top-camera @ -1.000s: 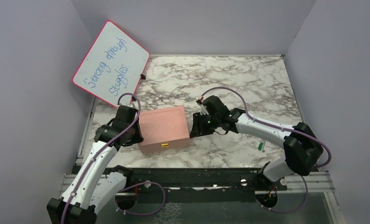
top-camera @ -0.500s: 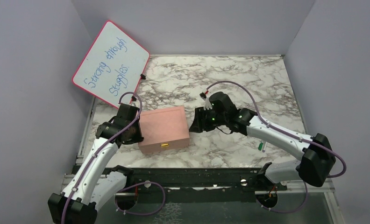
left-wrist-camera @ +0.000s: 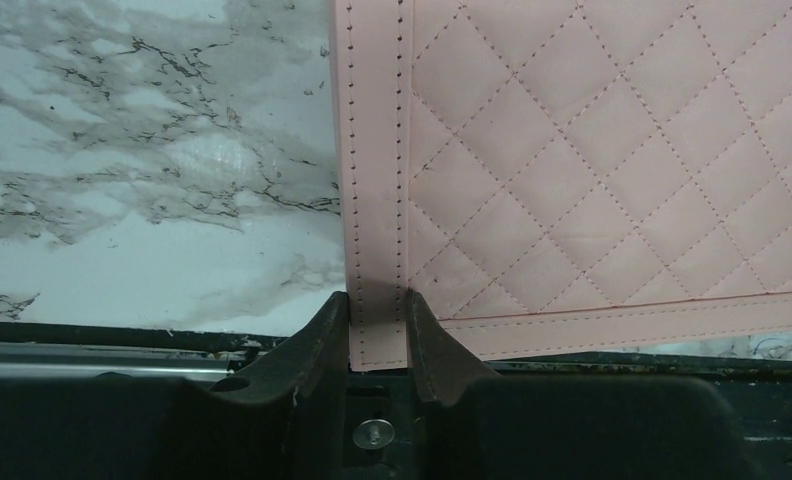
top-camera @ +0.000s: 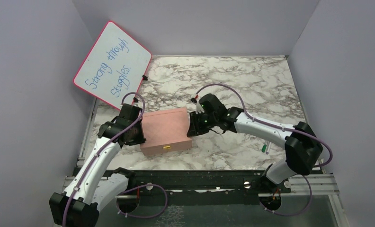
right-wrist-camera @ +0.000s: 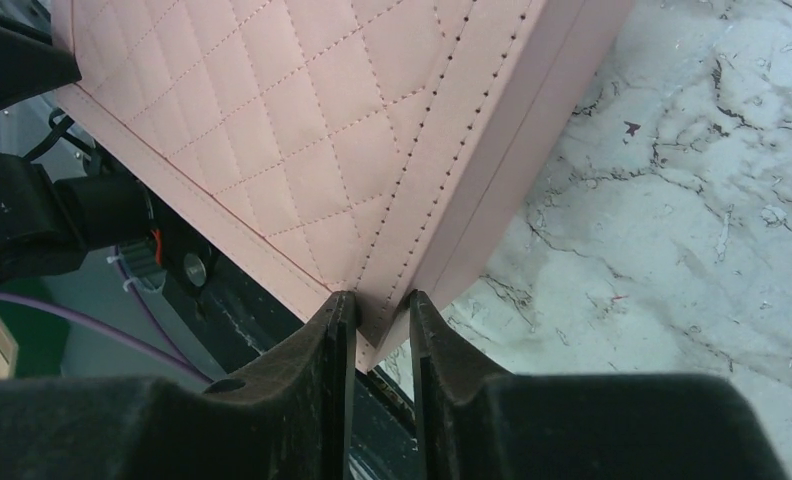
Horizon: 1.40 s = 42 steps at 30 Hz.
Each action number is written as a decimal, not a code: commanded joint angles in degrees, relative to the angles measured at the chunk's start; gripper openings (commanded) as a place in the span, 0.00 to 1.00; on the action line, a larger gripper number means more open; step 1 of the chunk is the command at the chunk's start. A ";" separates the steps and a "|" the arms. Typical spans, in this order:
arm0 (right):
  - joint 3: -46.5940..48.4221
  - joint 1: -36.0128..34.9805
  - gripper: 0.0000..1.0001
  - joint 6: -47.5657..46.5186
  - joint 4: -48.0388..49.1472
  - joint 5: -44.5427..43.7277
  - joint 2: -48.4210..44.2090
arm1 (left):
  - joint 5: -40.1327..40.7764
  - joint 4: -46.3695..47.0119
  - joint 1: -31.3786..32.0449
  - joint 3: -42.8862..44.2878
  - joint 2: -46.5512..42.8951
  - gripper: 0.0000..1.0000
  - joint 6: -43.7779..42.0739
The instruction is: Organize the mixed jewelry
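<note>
Jewelry: none shows in any view, so I cannot tell where it lies. The pink box (top-camera: 165, 128) is closed.

Room: plain grey-lilac walls (top-camera: 29, 94) on three sides. Bench (top-camera: 252, 85) is white marble with dark veins, with a black rail (top-camera: 200, 179) along its near edge. Whiteboard (top-camera: 112, 64) has a pink rim and blue handwriting, and leans tilted against the left wall at the far left corner.

Pink box sits on the bench left of centre, between my two arms. Its lid is quilted in diamonds and a small gold clasp (top-camera: 166, 147) is on the near face.

My left pincer (left-wrist-camera: 375, 305) is narrowed down and grasping the pink box. The fingers sit either side of the stitched border strip at the box's left near corner, touching it.

My right pincer (right-wrist-camera: 382, 305) is also narrowed and clamped on the pink box's right side. One corner of the lid is wedged between the fingers, with both tips against it.

Pen (top-camera: 264, 148), green and white, lies on the bench well to the right, beside my right arm and apart from the pink box.
</note>
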State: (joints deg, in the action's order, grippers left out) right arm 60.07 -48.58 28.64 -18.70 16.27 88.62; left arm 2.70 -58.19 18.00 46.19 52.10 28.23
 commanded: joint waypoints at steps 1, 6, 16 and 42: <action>-1.80 -1.22 0.24 -0.96 -4.76 -3.22 5.82 | -3.31 0.97 0.20 -2.69 3.05 0.17 -0.16; -0.99 -1.77 0.18 -0.31 -6.14 -6.85 9.22 | -6.12 1.97 0.19 -3.24 4.52 0.15 -0.43; 2.14 -3.88 0.13 0.86 -10.67 -17.35 15.41 | -6.28 2.35 1.21 -3.87 8.31 0.04 0.29; 7.60 -5.91 0.30 -0.78 -5.19 -31.36 -5.08 | 12.64 6.96 10.21 10.87 2.34 0.56 4.11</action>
State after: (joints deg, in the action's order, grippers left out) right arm 69.47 -55.22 31.22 -30.46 -3.99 90.67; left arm 12.34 -62.63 27.24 52.71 60.29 31.33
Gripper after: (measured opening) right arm 0.256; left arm 0.364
